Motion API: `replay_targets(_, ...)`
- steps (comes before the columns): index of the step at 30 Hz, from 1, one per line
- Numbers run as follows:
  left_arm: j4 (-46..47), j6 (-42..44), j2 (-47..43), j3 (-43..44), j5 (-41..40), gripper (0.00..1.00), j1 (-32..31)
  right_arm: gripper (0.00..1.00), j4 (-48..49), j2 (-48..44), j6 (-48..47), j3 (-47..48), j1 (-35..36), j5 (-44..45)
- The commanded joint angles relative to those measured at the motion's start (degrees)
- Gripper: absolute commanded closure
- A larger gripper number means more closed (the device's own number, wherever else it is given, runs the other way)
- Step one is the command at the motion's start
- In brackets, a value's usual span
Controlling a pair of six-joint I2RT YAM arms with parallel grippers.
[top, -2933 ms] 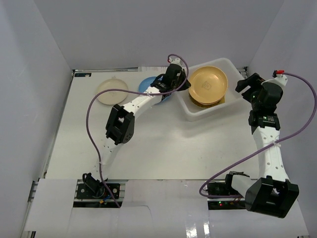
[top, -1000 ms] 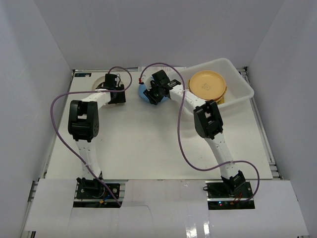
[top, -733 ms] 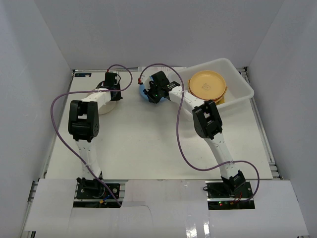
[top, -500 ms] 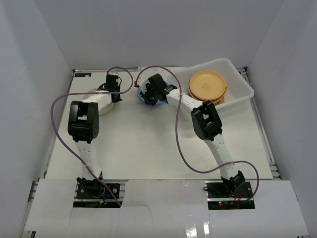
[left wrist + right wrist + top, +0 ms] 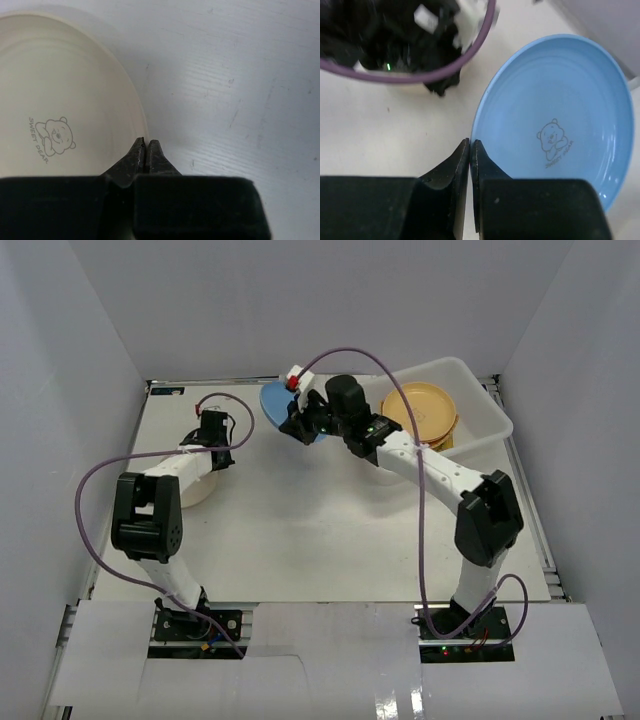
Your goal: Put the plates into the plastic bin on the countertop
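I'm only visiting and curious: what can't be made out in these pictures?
Top view: cream plate mostly hidden by the left arm.
Top view: whatever lies under the orange plate in the bin, covered by it.
Right wrist view: details of the left gripper top left, too blurred to identify.

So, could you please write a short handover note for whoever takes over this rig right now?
Left hand: shut on the rim of the cream plate, over the left side of the countertop.
Right hand: shut on the rim of the blue plate, just left of the plastic bin.
Done: the orange-yellow plate lies in the bin.
Left: carry the blue plate and the cream plate over and set both in the bin.
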Motion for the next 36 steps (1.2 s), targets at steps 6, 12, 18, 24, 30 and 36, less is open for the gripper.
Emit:
replay_targets(6,-1.1,-6.6,-13.4,-4.8,2.8,1.0,0.3,0.92,9.4,-12.4,1.0,2.1,-0.8,7.5)
replay_targets(12,-0.3,-6.6,-20.3,-4.7,7.8,1.0,-1.1,0.92,-2.0,-12.7,-6.2,4.3,-7.7,18.9)
replay_targets(18,-1.2,-6.6,-23.0,7.7,10.8,1.0,-9.9,0.92,-3.7,-14.4,-8.2,-8.2,-20.5,24.8)
replay_targets(24,-2.7,-5.2,-15.0,22.7,7.7,1.0,-23.0,0.92,-2.2,-8.5,-9.0,-11.5,-24.1,23.5)
replay_targets(30,-2.4,-2.8,-2.3,37.9,6.2,1.0,-30.6,0.06,-1.7,-11.9,-1.0,-8.8,-29.2,14.8)
replay_targets(36,-1.2,-0.4,11.4,56.2,5.3,1.0,-37.9,0.05,-1.4,-23.9,15.9,-10.2,-37.3,17.1)
